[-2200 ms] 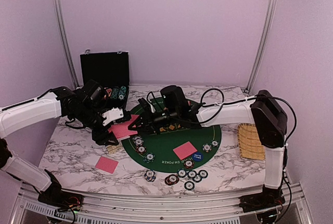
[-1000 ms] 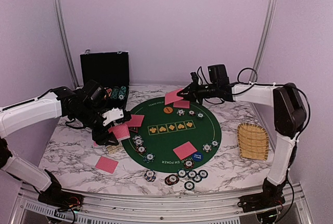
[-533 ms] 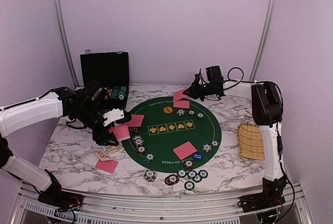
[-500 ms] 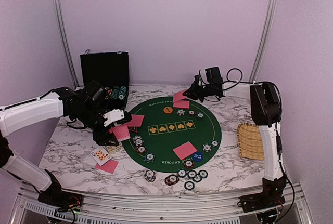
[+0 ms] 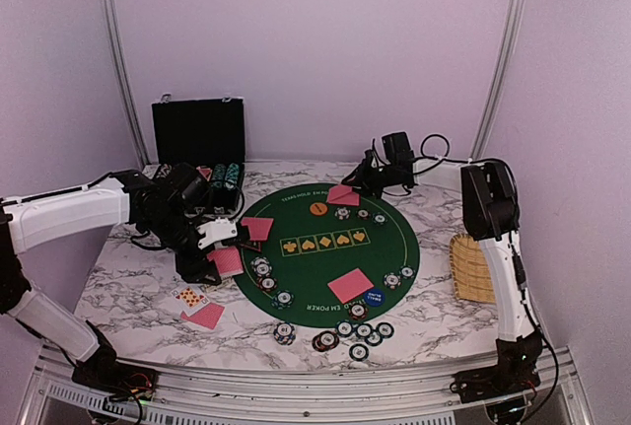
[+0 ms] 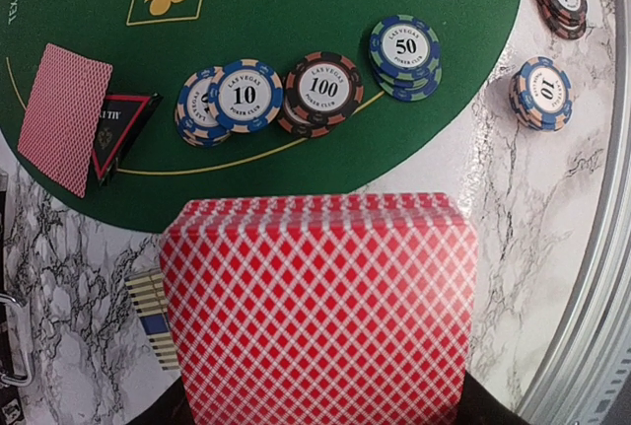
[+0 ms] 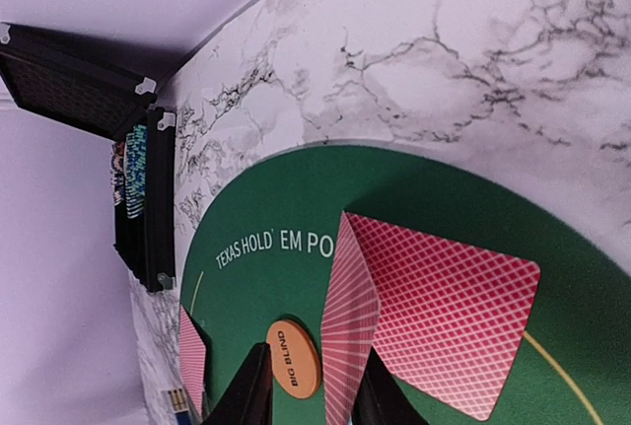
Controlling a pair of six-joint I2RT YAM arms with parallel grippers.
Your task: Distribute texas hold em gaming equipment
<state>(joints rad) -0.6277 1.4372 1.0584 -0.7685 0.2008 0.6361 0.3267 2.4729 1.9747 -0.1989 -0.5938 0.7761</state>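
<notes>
Lilac walls, a marble table (image 5: 128, 277), one round green mat (image 5: 320, 265). The left claw (image 5: 215, 250) pinches one card deck (image 6: 320, 297) over the mat's left edge. The right claw (image 7: 314, 371), slightly spread, straddles one tilted card (image 7: 351, 321) beside one flat card (image 7: 449, 321) at its far edge.

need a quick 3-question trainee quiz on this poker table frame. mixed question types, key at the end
1. Multiple choice: in the left wrist view, which value shows on the chip stack nearest the triangular marker? A) 10 B) 50 C) 100
2. True or false: the left claw is shut on the deck of red-backed cards.
3. Short answer: what is printed on the orange button lying on the green mat next to the right claw?

Key: 1 A; 2 true; 3 BIG BLIND.
</notes>
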